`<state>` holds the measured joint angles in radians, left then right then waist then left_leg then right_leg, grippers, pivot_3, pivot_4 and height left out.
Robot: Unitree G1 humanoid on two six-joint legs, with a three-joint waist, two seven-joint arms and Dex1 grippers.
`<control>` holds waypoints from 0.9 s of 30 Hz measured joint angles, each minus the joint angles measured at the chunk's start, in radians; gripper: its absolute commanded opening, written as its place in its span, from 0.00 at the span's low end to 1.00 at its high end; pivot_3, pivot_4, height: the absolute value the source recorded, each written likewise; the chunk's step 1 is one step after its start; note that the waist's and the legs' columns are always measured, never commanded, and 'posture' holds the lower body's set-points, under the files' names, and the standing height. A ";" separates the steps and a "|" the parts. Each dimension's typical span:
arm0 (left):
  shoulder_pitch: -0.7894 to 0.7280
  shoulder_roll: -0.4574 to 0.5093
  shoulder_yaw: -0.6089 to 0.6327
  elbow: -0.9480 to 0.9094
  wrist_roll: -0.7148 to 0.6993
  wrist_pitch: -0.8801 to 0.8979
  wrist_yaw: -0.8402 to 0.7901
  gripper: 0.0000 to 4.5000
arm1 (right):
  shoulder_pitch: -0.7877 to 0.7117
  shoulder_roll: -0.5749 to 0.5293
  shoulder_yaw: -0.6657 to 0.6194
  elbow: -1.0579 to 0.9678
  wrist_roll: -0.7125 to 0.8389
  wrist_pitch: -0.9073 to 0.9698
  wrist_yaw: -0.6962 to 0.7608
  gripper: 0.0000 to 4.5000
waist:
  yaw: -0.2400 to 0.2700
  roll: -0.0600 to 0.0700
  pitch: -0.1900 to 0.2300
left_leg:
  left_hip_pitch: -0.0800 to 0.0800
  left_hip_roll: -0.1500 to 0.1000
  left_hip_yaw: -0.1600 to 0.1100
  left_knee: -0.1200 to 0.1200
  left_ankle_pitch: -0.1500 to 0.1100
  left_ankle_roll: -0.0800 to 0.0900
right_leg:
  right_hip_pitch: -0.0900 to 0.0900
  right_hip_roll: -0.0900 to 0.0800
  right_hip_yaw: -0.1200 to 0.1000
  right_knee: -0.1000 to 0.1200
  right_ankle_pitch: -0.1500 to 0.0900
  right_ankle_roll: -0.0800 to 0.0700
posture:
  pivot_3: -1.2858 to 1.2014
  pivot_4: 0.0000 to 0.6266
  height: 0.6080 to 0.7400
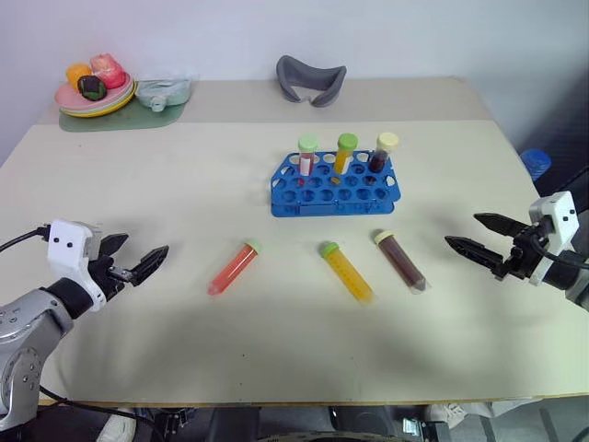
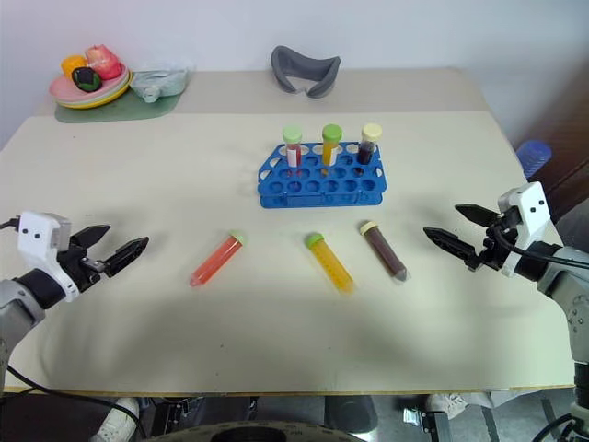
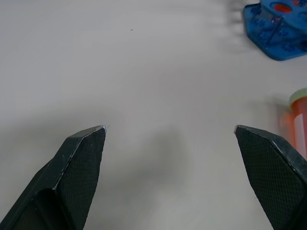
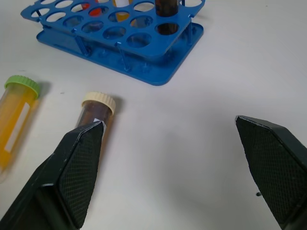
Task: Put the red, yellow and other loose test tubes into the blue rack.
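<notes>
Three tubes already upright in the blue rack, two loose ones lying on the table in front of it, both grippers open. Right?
Not quite: three loose tubes lie in front of the blue rack, not two: red tube, yellow tube and dark brown tube, per the left eye view. The rest holds: three upright in the rack, left gripper and right gripper open.
</notes>
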<state>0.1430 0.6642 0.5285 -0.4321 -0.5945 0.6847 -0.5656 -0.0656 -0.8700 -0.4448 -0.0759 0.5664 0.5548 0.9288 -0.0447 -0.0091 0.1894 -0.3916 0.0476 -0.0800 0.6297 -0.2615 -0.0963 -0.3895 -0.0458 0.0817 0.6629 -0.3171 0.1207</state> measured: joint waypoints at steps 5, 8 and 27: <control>0.001 -0.011 -0.002 -0.001 -0.004 0.000 0.008 0.98 | -0.032 0.000 0.024 0.003 -0.014 0.004 -0.021 1.00 | 0.001 0.000 0.000 | 0.000 0.000 0.000 0.000 0.000 0.000 | 0.000 0.000 0.000 0.000 0.000 0.000 | 0.52 0.24 1.00; -0.018 -0.014 -0.014 -0.001 -0.004 0.000 0.010 0.98 | -0.046 0.000 0.046 -0.001 -0.016 0.037 -0.050 1.00 | 0.001 0.000 0.000 | 0.000 0.000 0.000 0.000 0.000 0.000 | 0.000 0.000 0.000 0.000 0.000 0.000 | 0.52 0.24 1.00; -0.296 0.003 -0.480 0.002 0.023 -0.092 -0.251 0.98 | -0.415 0.029 0.194 -0.452 0.143 0.968 -0.480 1.00 | 0.001 0.000 0.000 | -0.001 0.000 -0.001 0.000 0.000 0.000 | -0.001 0.001 0.000 0.001 0.000 0.000 | 0.52 0.24 1.00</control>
<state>-0.1532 0.6670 0.0490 -0.4297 -0.5711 0.5930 -0.8167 -0.4808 -0.8408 -0.2511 -0.5278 0.7097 1.5231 0.4485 -0.0433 -0.0090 0.1891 -0.3925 0.0477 -0.0806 0.6302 -0.2615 -0.0962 -0.3905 -0.0452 0.0817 0.6634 -0.3169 0.1203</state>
